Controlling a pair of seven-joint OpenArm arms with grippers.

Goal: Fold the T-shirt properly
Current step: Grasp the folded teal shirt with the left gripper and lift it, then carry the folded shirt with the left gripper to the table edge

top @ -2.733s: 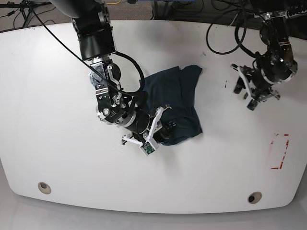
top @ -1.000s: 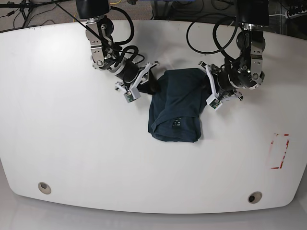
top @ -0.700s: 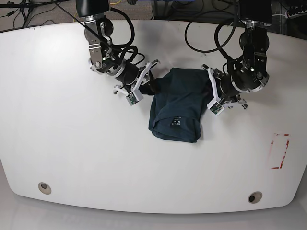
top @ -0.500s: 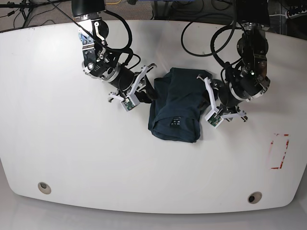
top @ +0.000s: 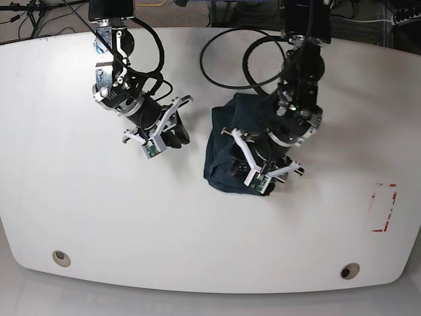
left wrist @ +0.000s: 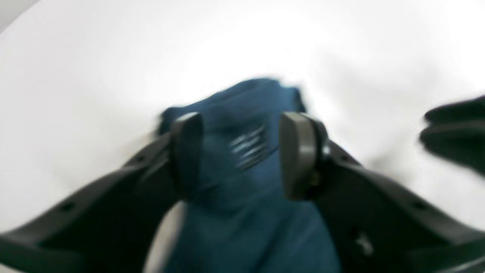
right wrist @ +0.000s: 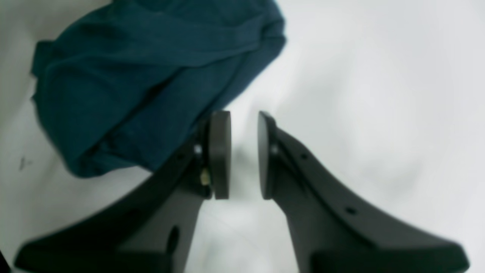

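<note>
The left gripper (top: pixel 253 172) has been moved over the T-shirt (top: pixel 223 141), fingers spread; the right gripper (top: pixel 172 131), at nine o'clock, nearly closed, holds nothing.

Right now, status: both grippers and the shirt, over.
Left gripper over the T-shirt, jaws apart, cloth beneath them, grip unclear. Right gripper nearly shut, empty, beside the shirt's edge. Shirt a bunched bundle on the table. Nothing in the way.

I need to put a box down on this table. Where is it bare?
Bare: the wide near strip of the table and its whole left side. Crowded: the middle, where the T-shirt lies under the left gripper, right gripper beside.
</note>
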